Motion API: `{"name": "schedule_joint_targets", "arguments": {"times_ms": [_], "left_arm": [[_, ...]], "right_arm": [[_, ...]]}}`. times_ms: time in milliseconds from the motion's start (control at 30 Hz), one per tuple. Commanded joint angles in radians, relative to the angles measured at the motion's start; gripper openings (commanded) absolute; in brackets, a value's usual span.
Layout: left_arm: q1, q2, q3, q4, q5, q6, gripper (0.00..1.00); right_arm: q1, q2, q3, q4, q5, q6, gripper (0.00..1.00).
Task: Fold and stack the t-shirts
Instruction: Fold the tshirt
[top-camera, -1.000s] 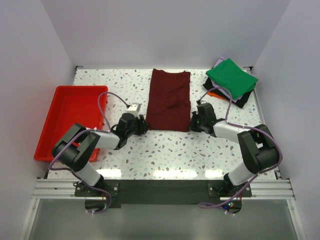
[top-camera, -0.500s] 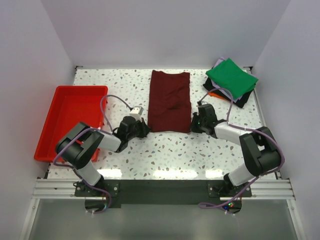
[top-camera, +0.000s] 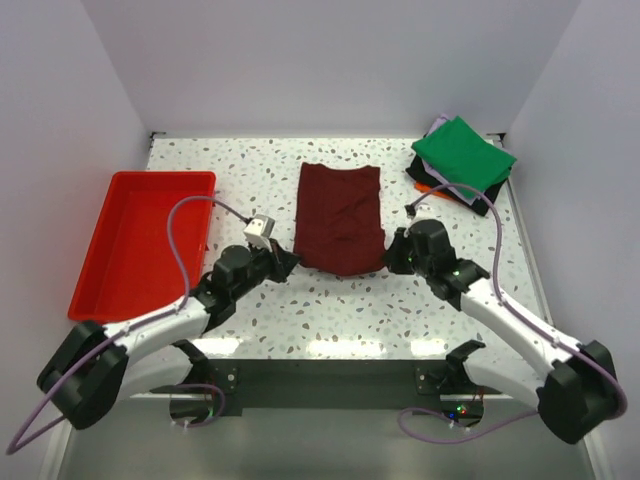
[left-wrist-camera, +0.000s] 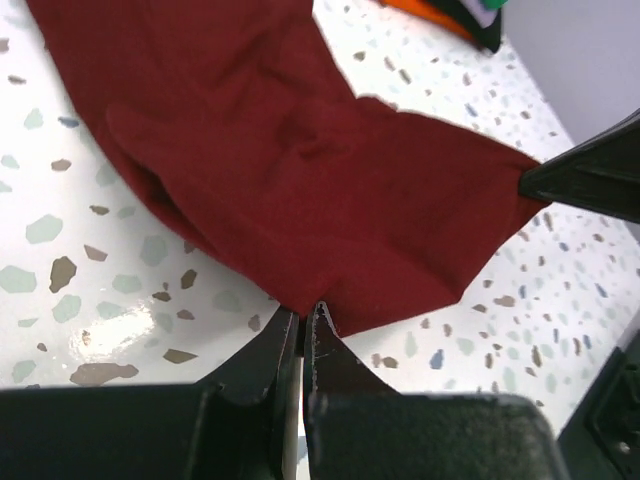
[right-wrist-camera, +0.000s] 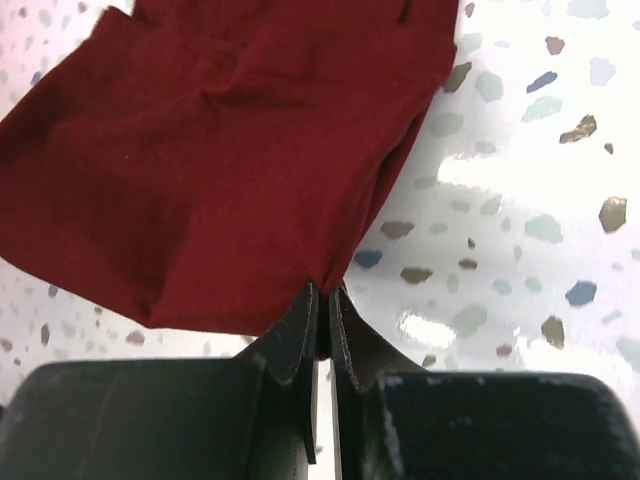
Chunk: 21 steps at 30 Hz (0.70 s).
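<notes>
Lying long axis near-to-far, maroon t-shirt (top-camera: 340, 215), near corners seemingly pinched by clenched left hand (left-wrist-camera: 303, 322) and right hand (right-wrist-camera: 322, 300)

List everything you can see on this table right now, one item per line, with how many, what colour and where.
maroon t-shirt: one, dark maroon, folded into a long strip at the table's centre, its near edge lifted at both corners
folded shirt stack: one pile, bright green on top with black, orange and pale lavender edges showing beneath, far right corner
tray: one, red plastic, left side of the table
table: one, white with coloured speckles, under everything
cables: two, purple, one running along each arm
left gripper: one, black, shut on the shirt's near left corner
right gripper: one, black, shut on the shirt's near right corner
</notes>
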<state>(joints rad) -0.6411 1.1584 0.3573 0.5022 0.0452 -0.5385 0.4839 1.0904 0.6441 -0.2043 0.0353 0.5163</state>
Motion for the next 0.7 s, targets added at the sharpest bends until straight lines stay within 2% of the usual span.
{"name": "schedule_joint_targets", "arguments": {"times_ms": [0,200,300,500,667], "left_arm": [[-0.028,-0.135,-0.015,-0.117,-0.042,0.002,0.0],[-0.081,-0.37,-0.014,-0.292,-0.087,-0.026,0.0],[-0.1,-0.46,-0.014,-0.324,-0.091,-0.038,0.0],[-0.1,-0.409,0.011,-0.271,-0.136,-0.029,0.0],[-0.097,-0.292,0.048,-0.171,-0.198,0.005,0.0]], "right_arm": [[0.062,-0.118,0.009,-0.142,0.095,0.019,0.0],[0.111,-0.314,0.011,-0.263,0.117,0.063,0.0],[0.111,-0.375,0.031,-0.303,0.139,0.067,0.0],[0.111,-0.348,0.087,-0.247,0.19,0.042,0.0],[0.108,-0.175,0.147,-0.144,0.274,0.013,0.0]]}}
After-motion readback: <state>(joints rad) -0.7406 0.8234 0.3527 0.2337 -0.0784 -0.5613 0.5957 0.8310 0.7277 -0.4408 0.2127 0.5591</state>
